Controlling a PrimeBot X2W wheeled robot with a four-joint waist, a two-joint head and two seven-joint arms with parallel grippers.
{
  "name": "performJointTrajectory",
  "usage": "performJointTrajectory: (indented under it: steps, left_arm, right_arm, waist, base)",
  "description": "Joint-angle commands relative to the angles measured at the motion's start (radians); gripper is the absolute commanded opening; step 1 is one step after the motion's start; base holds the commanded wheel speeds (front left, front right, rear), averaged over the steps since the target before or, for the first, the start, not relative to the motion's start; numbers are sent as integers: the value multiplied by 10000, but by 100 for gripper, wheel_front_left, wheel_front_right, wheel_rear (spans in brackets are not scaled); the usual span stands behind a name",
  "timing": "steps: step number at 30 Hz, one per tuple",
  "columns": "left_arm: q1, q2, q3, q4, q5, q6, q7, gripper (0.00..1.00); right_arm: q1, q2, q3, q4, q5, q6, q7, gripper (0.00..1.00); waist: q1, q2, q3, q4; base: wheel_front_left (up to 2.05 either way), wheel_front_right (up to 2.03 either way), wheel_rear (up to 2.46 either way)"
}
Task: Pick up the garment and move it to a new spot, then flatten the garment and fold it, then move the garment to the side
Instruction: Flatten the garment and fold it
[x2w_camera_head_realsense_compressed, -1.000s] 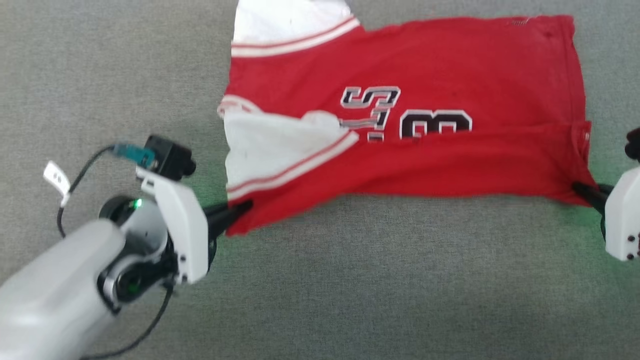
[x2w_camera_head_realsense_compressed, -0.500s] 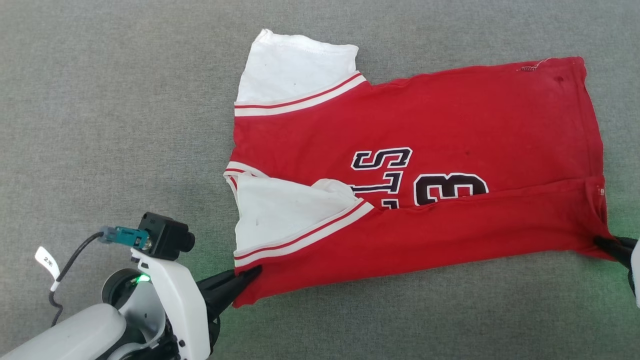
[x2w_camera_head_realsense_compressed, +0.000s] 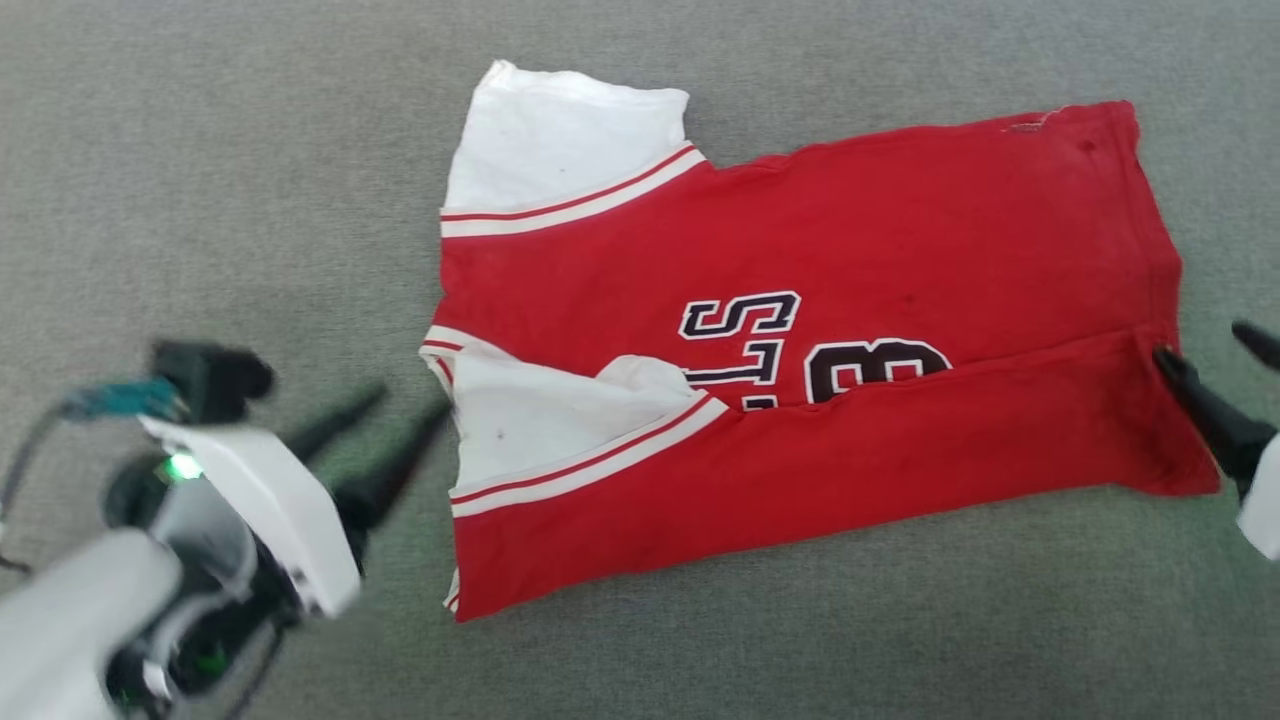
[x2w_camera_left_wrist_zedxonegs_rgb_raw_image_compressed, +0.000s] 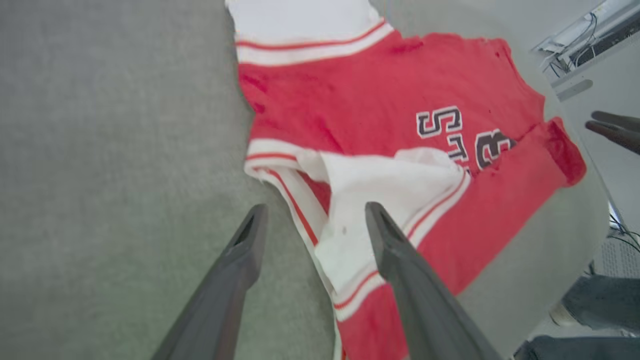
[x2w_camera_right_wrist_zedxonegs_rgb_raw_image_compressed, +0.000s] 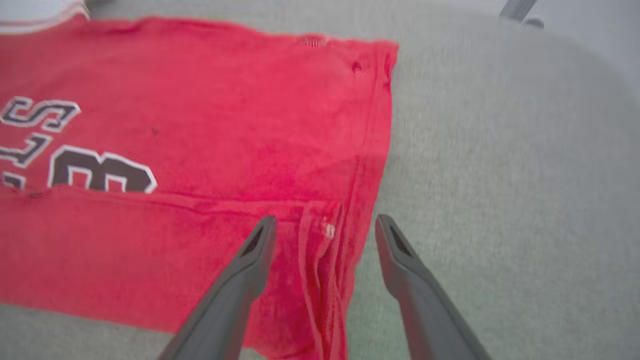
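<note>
The garment (x2w_camera_head_realsense_compressed: 900, 230) lies flat on the grey table, neck to the left and hem to the right. Its near long edge is folded up over the lower half of the black lettering, and a white sleeve (x2w_camera_head_realsense_compressed: 540, 430) lies on top of the fold. My left gripper (x2w_camera_head_realsense_compressed: 408, 402) hovers open just left of that sleeve, holding nothing. In the left wrist view its fingers (x2w_camera_left_wrist_zedxonegs_rgb_raw_image_compressed: 316, 209) straddle the collar and sleeve edge of the garment (x2w_camera_left_wrist_zedxonegs_rgb_raw_image_compressed: 350, 100). My right gripper (x2w_camera_head_realsense_compressed: 1203, 343) is open over the hem, and the right wrist view shows the hem fold (x2w_camera_right_wrist_zedxonegs_rgb_raw_image_compressed: 325, 250) between its fingers (x2w_camera_right_wrist_zedxonegs_rgb_raw_image_compressed: 326, 220).
The grey felt-like tabletop (x2w_camera_head_realsense_compressed: 200, 150) surrounds the garment. In the left wrist view the table's rounded edge (x2w_camera_left_wrist_zedxonegs_rgb_raw_image_compressed: 585, 200) curves past on the right. Beyond it are cables and equipment (x2w_camera_left_wrist_zedxonegs_rgb_raw_image_compressed: 590, 30) and a person's leg in jeans (x2w_camera_left_wrist_zedxonegs_rgb_raw_image_compressed: 595, 300).
Both grippers have let go of the garment's near corners and opened. The left has drawn back and up, blurred with motion; the garment has dropped flat. The camera has also shifted.
</note>
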Motion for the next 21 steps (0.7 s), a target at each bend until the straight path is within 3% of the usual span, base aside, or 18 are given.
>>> performJointTrajectory:
  steps: [1, 4, 10, 15, 21]
  left_arm:
    - [-215, -44, 98, 113, 100, 57, -121, 100]
    - [-872, -250, 383, 901, 594, 234, -492, 100]
    - [-2707, -1116, 685, 3147, 1198, -216, -621, 100]
    - [-4399, -1604, 583, 5237, 1665, -610, 10, 100]
    - [-5935, -2038, 23, 7385, 1872, -1278, 1802, 100]
  right_arm:
    - [-138, 179, -55, -53, -106, -8, -272, 100]
    - [-330, 766, -168, -151, -691, -8, -1395, 100]
    - [-693, 1923, -47, -167, -1490, -8, -3095, 100]
    - [-1065, 2436, 187, -187, -1747, -8, -3804, 100]
    - [-1285, 2717, 420, 92, -1772, -8, -4148, 100]
  waist:
    - [0, 0, 24, -84]
    - [0, 0, 95, -307]
    - [0, 0, 389, -911]
    - [0, 0, 782, -1620]
    - [0, 0, 1175, -2281]
  base:
    - [0, 0, 0]
    - [0, 0, 0]
    - [0, 0, 0]
    - [0, 0, 0]
    - [0, 0, 0]
